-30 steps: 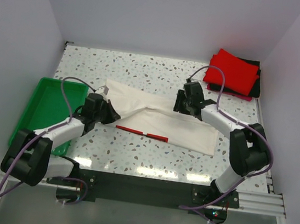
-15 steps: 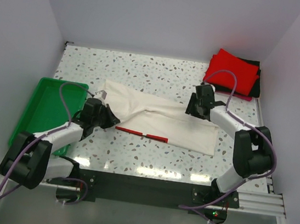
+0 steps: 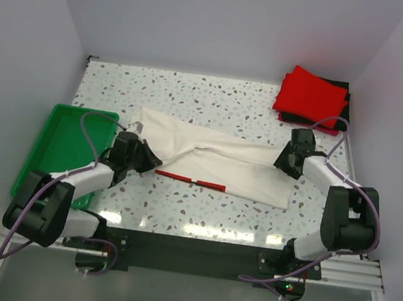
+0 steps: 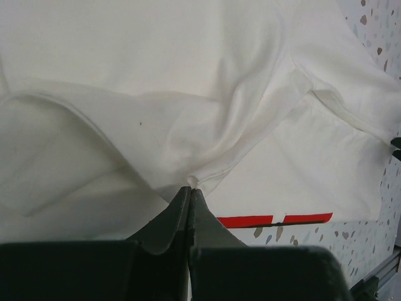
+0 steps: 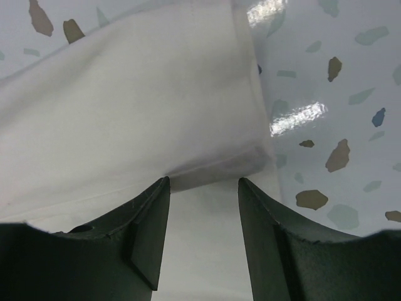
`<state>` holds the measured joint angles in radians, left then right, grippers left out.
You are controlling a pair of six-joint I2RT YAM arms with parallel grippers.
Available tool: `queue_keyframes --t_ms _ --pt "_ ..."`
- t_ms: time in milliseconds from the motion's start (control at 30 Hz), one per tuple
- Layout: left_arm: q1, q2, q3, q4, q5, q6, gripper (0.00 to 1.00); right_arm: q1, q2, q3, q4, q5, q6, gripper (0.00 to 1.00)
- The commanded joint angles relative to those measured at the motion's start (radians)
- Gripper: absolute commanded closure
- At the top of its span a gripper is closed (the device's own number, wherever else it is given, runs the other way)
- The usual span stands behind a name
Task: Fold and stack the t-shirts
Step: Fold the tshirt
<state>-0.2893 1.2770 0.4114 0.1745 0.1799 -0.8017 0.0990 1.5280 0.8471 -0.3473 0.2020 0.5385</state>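
The cream-white t-shirt is lying stretched across the middle of the table, running from near the left edge toward the right edge, with its thin red stripe showing along the side facing the near edge. The left hand is sitting at the shirt's left end with its fingers pressed together, pinching a small fold of the cloth at their tips; creases are fanning out from that pinch across the fabric. The right hand is hovering low at the shirt's right end, its fingers standing apart and straddling a folded edge of the cloth; whether the fingers are touching the cloth cannot be told. The red t-shirt is resting folded in the far right corner, lying on top of the black t-shirt, which is peeking out along its right side. A green tray is sitting at the left edge, just beside the left arm.
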Motion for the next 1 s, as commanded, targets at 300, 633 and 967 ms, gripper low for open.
queue_keyframes --t_ms 300,633,967 --pt "-0.004 0.065 0.087 0.114 0.058 -0.056 0.94 -0.091 -0.022 -0.062 0.060 -0.050 0.063 0.50" --pt "-0.004 0.093 0.142 0.092 0.056 -0.053 1.00 -0.131 -0.126 -0.102 0.065 -0.046 0.081 0.74" --pt "-0.004 0.114 0.193 0.068 0.038 -0.045 1.00 -0.148 -0.134 -0.094 0.076 -0.088 0.087 0.47"
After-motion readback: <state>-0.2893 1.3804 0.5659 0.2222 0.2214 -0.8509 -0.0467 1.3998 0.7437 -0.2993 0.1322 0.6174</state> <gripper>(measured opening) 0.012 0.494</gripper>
